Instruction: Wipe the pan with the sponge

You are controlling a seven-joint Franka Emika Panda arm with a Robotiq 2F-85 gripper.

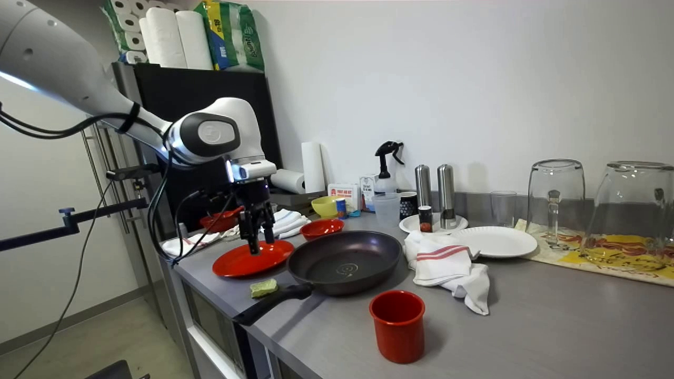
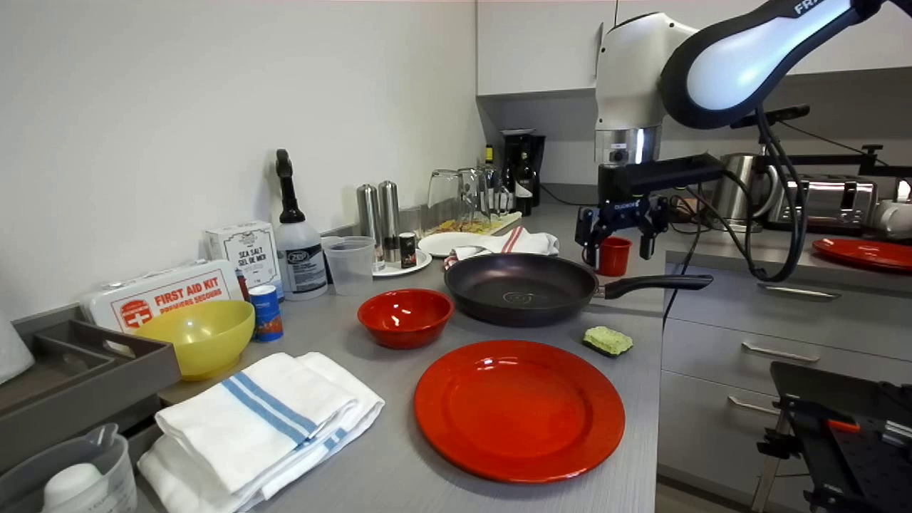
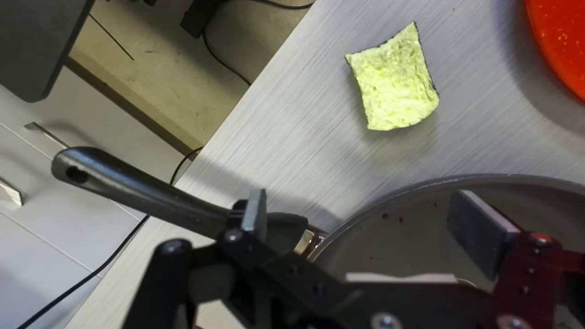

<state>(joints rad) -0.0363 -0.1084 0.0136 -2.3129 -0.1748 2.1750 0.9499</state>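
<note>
The yellow-green sponge with a dark underside lies on the counter beside the pan handle in both exterior views (image 1: 263, 288) (image 2: 607, 340). It also shows at the top of the wrist view (image 3: 395, 82). The dark pan (image 1: 342, 263) sits upright on the counter, its inside facing up, its handle reaching past the counter's front edge; it also shows in the wrist view (image 3: 393, 237), with a few dark specks inside. My gripper (image 2: 618, 258) is open and empty, raised above the counter. In the wrist view its fingers (image 3: 365, 221) spread over the pan's rim and handle joint, apart from the sponge.
A red plate (image 2: 520, 410) lies close to the sponge and pan. A red bowl (image 2: 406, 318), a red cup (image 1: 397, 326) and a white towel with red stripes (image 1: 445, 263) stand around the pan. The counter's front edge (image 3: 237, 107) runs near the sponge.
</note>
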